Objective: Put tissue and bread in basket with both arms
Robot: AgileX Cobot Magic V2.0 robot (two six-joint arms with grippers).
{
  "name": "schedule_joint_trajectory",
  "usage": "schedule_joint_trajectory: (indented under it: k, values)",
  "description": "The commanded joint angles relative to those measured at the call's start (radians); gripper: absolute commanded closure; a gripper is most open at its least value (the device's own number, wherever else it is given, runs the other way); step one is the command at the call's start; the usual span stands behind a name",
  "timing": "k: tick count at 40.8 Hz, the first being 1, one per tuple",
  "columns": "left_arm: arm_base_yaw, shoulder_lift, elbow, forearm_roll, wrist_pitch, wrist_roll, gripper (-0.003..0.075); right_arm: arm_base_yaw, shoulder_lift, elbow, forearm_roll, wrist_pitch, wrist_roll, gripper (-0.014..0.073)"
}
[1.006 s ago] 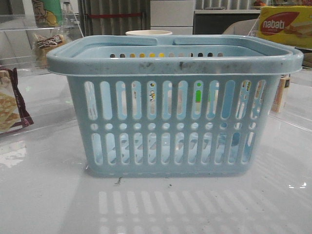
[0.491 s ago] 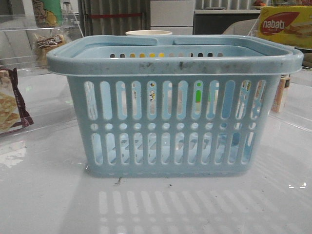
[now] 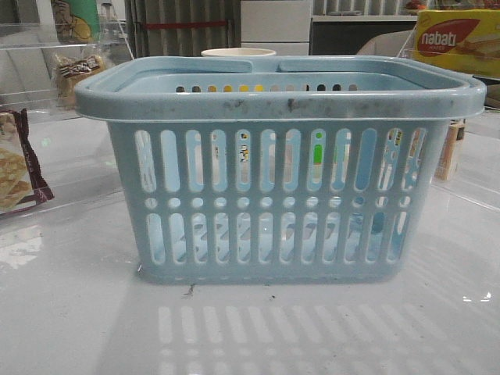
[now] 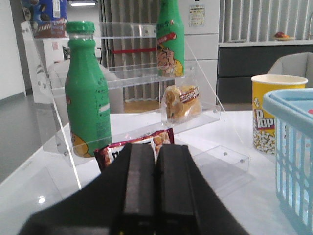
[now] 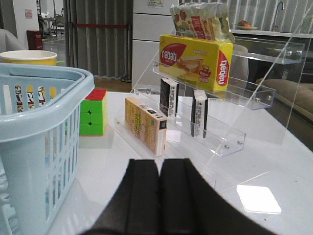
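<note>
The left end effector (image 4: 155, 191) is closed, its two black fingers (image 4: 139, 186) pressed flat together with nothing between them. It hangs low over the white table (image 4: 230, 196). Beyond its tips lies a maroon-edged cracker packet (image 4: 134, 147). Farther off stands a clear acrylic shelf rack (image 4: 146, 83) with a green bottle (image 4: 88, 93) at its near corner and a second green bottle (image 4: 169, 39) on a higher tier. The bread (image 4: 180, 102), a clear packet of golden-brown pieces with a dark label, leans on the rack's lower tier. A yellow popcorn cup (image 4: 271, 110) stands beside the light-blue basket (image 4: 293, 156).

The right end effector (image 5: 159, 196) is also closed and empty, fingers touching. Past it sits another clear rack (image 5: 220, 112) holding a yellow nabati box (image 5: 195, 61) with snack packs (image 5: 200, 19) on top. On the lower steps stand a cream carton (image 5: 145, 125) and two small dark upright packs (image 5: 168, 95); whether either is the tissue cannot be told. A Rubik's cube (image 5: 92, 112) sits beside the basket.

In the front view the basket (image 3: 281, 156) fills the centre of the table; neither arm appears. The bread (image 3: 76, 69) is at ten o'clock, the cracker packet (image 3: 19, 160) at nine o'clock, the nabati box (image 3: 457, 39) at two o'clock.
</note>
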Motion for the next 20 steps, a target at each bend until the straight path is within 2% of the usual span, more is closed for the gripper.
schedule_joint_trajectory:
  k: [1,6,10,20]
  values:
    - [-0.008,-0.017,-0.036,-0.015,-0.103,-0.007,0.0629,-0.001,-0.018,-0.023,0.001,-0.116,-0.003,0.0538]
    - [-0.008,-0.016,-0.141,-0.015,-0.049,-0.007,0.0629,-0.001,-0.017,-0.120,0.001,-0.050,-0.003,0.0538]
    - [-0.008,0.001,-0.251,-0.015,0.044,-0.007,0.0629,-0.001,0.002,-0.239,0.000,0.016,-0.003,0.0538]
    - [-0.008,0.152,-0.559,-0.015,0.240,-0.007,0.0629,-0.001,0.173,-0.556,0.000,0.203,-0.003,0.0538]
